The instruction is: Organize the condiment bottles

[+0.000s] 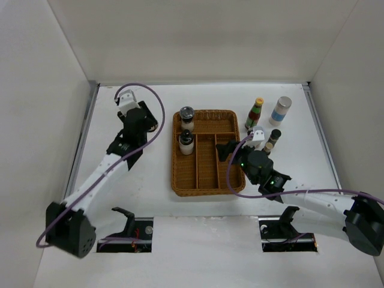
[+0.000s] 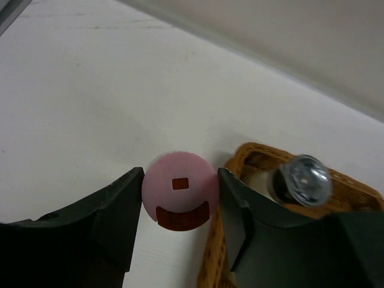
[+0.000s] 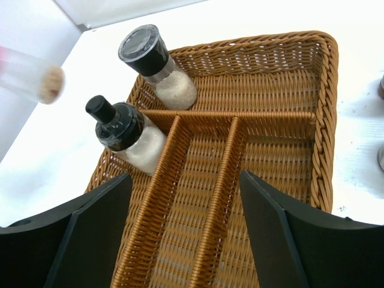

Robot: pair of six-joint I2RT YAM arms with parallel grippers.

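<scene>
Left wrist view tells most of the story. The left jaws are pinching a pink-capped bottle [image 2: 180, 180], one dark finger on each side of the round cap. My guess is it's held by the top because that's the easiest bit to catch from above. The cap looks like matte pink plastic with a finely ribbed edge, plus a small reddish square and a crescent-shaped flap on top. It sits at lower centre of the frame, over the white surface [image 2: 84, 102] and just beside the rim of the wicker tray [image 2: 240, 159], not inside it. I can't tell whether its base touches the surface or hangs clear.

The tray is brown woven cane, with one wide compartment across the top and narrow lanes below. Two glass grinders with black tops and white grains inside are already in it. One [image 1: 187, 114] is at the upper left corner, the other [image 1: 186, 142] at the head of the left lane, so that side looks like the filling spot.

The right jaws are spread wide and empty, hovering over the lanes. Right of the tray, a yellow-capped bottle [image 1: 256, 113], a white blue-labelled one [image 1: 280, 111] and a small dark one [image 1: 273, 139] stand on the surface, unsorted.
</scene>
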